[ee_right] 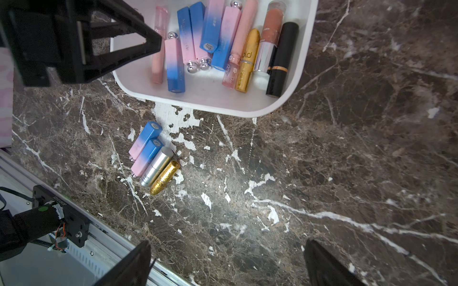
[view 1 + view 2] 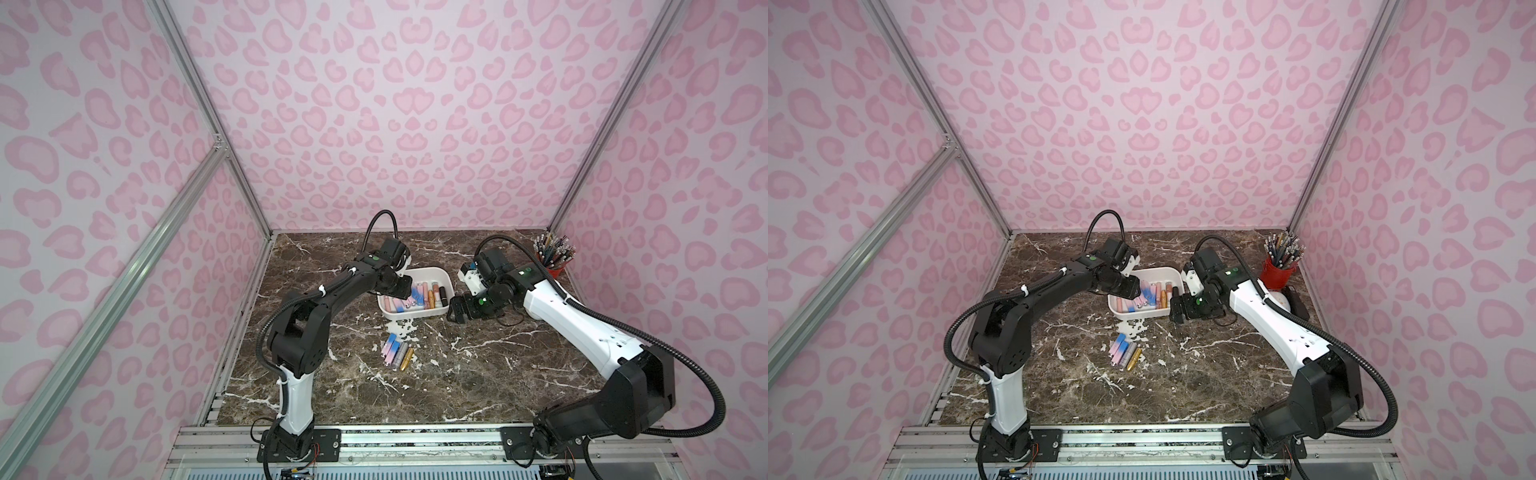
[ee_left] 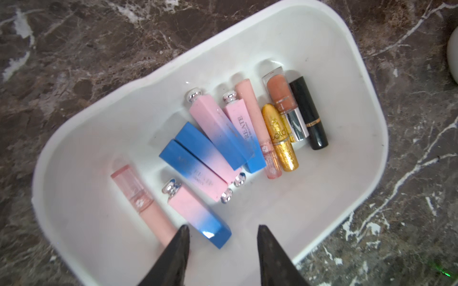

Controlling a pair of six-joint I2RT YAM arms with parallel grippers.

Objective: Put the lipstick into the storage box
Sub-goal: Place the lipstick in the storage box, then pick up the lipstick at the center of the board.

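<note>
The white storage box (image 2: 432,271) (image 2: 1154,271) sits mid-table and holds several lipsticks lying flat. My left gripper (image 2: 405,291) hangs over the box's left end. In the left wrist view its jaws (image 3: 223,226) stand apart with nothing between them. A pink-and-blue lipstick (image 3: 195,213) lies on the box floor (image 3: 322,185) just beyond the tips. Several more lipsticks (image 2: 397,351) (image 1: 153,158), pink-blue, silver and gold, lie side by side on the marble in front of the box. My right gripper (image 2: 455,311) (image 1: 228,241) is open above bare marble right of the box.
A red cup of pencils (image 2: 555,259) stands in the far right corner. A white round object (image 2: 1283,301) lies beside it behind the right arm. Pink walls close in three sides. An aluminium rail (image 2: 374,440) runs along the front edge.
</note>
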